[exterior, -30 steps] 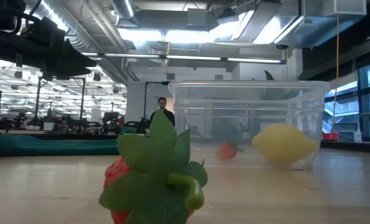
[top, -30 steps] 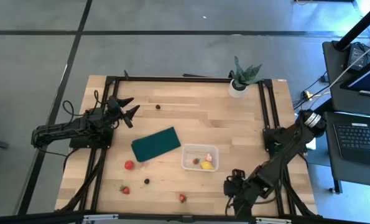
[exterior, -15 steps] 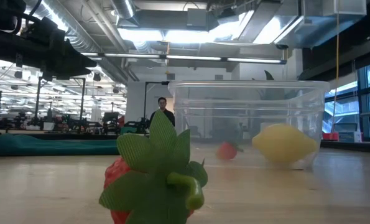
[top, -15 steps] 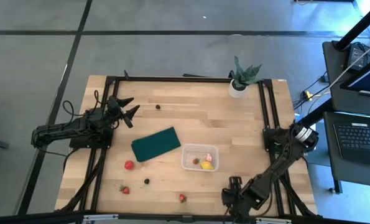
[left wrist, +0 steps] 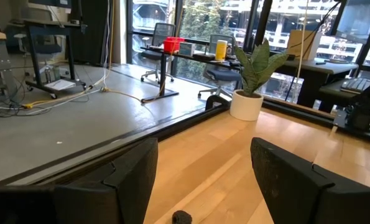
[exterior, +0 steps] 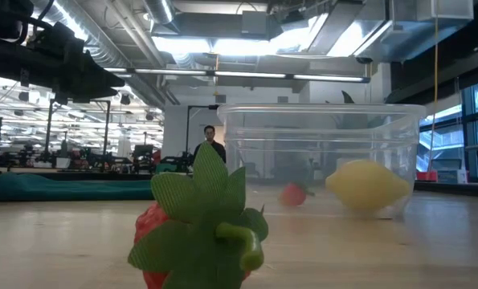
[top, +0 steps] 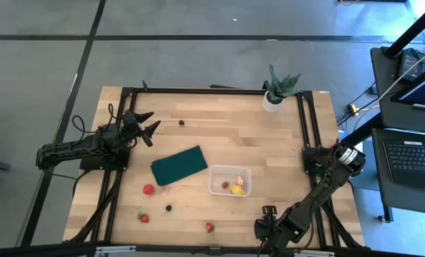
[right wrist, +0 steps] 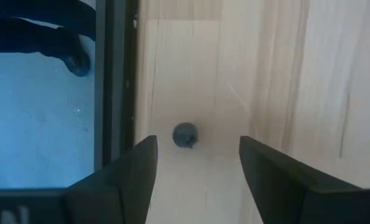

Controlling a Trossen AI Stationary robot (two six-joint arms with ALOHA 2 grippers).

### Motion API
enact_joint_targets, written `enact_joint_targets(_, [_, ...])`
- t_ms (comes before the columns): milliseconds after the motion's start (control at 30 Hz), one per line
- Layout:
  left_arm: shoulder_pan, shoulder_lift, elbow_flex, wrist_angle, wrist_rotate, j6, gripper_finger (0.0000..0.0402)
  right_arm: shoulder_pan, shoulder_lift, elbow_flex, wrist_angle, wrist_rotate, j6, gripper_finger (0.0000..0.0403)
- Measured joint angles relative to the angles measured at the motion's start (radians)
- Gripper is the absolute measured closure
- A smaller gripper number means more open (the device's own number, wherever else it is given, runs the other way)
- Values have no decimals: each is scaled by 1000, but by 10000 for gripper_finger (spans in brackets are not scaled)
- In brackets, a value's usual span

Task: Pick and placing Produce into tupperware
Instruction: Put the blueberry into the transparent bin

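- Currently the right gripper (top: 264,227) sits low at the bottom edge of the high view, right of centre, over the near rim of the table (top: 269,143); its fingers (right wrist: 119,180) are spread apart with nothing between them.
- In the right wrist view a small dark berry (right wrist: 185,134) lies on the wood just ahead of the open fingers, close to the black frame rail (right wrist: 115,81) at the table edge.
- Left gripper (top: 146,124) rests at the upper left of the high view, jaws parted and empty; a dark berry (top: 181,122) lies on the wood to its right.
- Tupperware (top: 230,180) stands right of centre in the high view, holding a yellow lemon-like fruit (top: 237,189) and a small strawberry (top: 225,185).
- Dark green pad (top: 179,165) lies just left of the tub, apart from it.
- Loose produce at lower left of the high view: a red round fruit (top: 148,189), a strawberry (top: 143,218), another dark berry (top: 168,208), and a second strawberry (top: 209,227) near the bottom centre.
- Potted plant (top: 276,91) stands at the upper right of the table.
- Low view: a strawberry with green leaves (exterior: 198,225) fills the foreground, the tub behind it.
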Motion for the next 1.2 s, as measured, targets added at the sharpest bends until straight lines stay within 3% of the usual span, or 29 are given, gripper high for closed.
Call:
enact_joint_targets(1000, [0, 0, 0, -1, 0, -7, 152, 7, 48, 3, 12, 50, 30, 178])
enact_joint_targets(1200, [0, 0, 0, -1, 0, -7, 152, 7, 48, 3, 4, 54, 30, 201])
